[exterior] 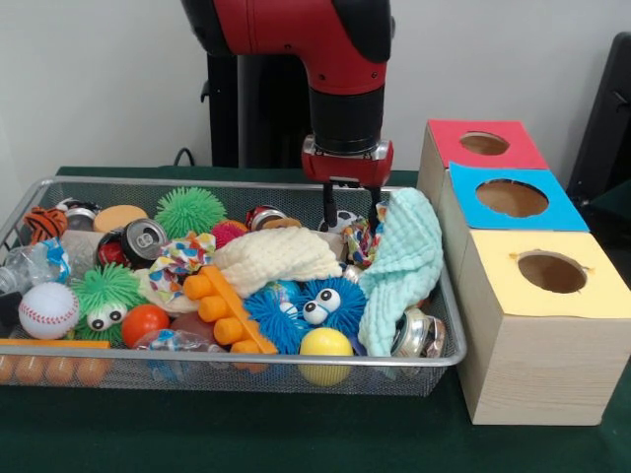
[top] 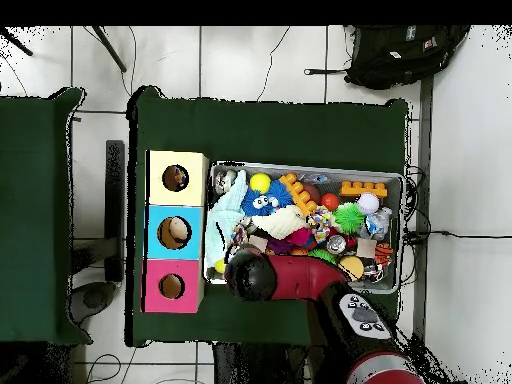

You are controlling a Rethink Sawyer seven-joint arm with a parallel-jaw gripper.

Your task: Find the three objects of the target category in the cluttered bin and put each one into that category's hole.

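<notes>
The wire mesh bin [exterior: 296,363] is full of toys and also shows in the overhead view [top: 395,180]. My gripper [exterior: 350,209] is open and reaches down into the bin's far right part. Its fingertips [exterior: 328,219] are just above a white dotted fabric piece [exterior: 361,242], which also shows in the overhead view [top: 240,236]. A second dotted piece [exterior: 178,257] lies left of centre by a soda can. No third piece shows. The yellow-topped hole [exterior: 552,271] is in the nearest wooden box, right of the bin. In the overhead view my arm hides the gripper.
A mint-green waffle cloth [exterior: 406,258] drapes over the bin's right side beside my gripper. A cream waffle cloth [exterior: 277,255] lies in the middle. The blue-topped hole [exterior: 512,197] and the red-topped hole [exterior: 483,144] are behind the yellow one. An orange brick [exterior: 225,313] and a yellow ball [exterior: 325,345] lie at the front.
</notes>
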